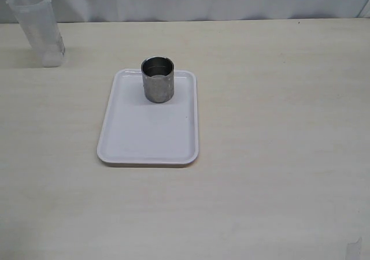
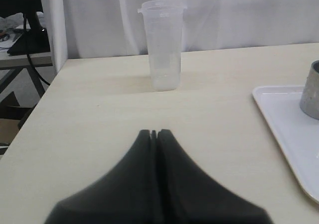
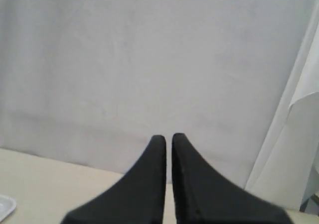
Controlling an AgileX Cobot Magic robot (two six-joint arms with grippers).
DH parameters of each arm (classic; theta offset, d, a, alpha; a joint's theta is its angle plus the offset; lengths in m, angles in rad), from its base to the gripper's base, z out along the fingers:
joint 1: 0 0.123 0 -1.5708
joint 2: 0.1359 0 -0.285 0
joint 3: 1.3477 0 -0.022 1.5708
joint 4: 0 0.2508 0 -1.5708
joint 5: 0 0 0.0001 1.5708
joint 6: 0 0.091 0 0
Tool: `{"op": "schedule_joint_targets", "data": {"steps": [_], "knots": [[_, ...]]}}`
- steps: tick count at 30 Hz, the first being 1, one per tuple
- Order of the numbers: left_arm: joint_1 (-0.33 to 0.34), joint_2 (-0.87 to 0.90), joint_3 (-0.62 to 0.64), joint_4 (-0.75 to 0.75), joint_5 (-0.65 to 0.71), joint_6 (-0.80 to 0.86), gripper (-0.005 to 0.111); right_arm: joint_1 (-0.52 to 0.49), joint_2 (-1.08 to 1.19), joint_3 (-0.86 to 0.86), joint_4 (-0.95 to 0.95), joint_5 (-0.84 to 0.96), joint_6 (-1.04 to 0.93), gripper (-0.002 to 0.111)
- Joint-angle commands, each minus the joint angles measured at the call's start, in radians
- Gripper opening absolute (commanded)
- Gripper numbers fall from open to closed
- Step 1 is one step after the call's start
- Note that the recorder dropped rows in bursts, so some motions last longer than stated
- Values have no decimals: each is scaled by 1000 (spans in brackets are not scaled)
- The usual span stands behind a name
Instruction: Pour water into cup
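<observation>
The shiny steel cup point(image 1: 158, 79) stands upright at the far end of a white tray point(image 1: 147, 138) in the middle of the table; its edge also shows in the left wrist view point(image 2: 311, 90). The tall translucent plastic beaker point(image 1: 37, 27) stands upright at the table's far left corner, also in the left wrist view point(image 2: 163, 45); water in it is barely visible. My left gripper point(image 2: 153, 132) is shut and empty, well short of the beaker. My right gripper point(image 3: 168, 136) is shut and empty, facing a white curtain. Neither gripper shows in the exterior view.
The tray's corner shows in the left wrist view point(image 2: 284, 119) and in the right wrist view point(image 3: 4, 206). A white curtain point(image 1: 202, 0) hangs behind the table. The table's left edge point(image 2: 35, 109) drops off near the beaker, with clutter beyond.
</observation>
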Motion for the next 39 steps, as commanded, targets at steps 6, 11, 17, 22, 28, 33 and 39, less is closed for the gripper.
{"op": "schedule_joint_targets", "data": {"steps": [6,11,17,22,28,33,39], "knots": [[1,-2,3,-1,-7,-10,0,-4,-5,3,-11,217,29,4],[1,-2,3,-1,-7,-10,0,-4,-5,3,53,339,29,4],[1,-2,3,-1,-7,-10,0,-4,-5,3,98,466,114,4],[1,-2,3,-1,-7,-10,0,-4,-5,3,98,464,126,4],[1,-2,3,-1,-7,-10,0,-4,-5,3,83,467,128,4],[1,-2,3,-1,-7,-10,0,-4,-5,3,83,478,128,4],[1,-2,3,-1,-7,-10,0,-4,-5,3,83,481,128,4]]}}
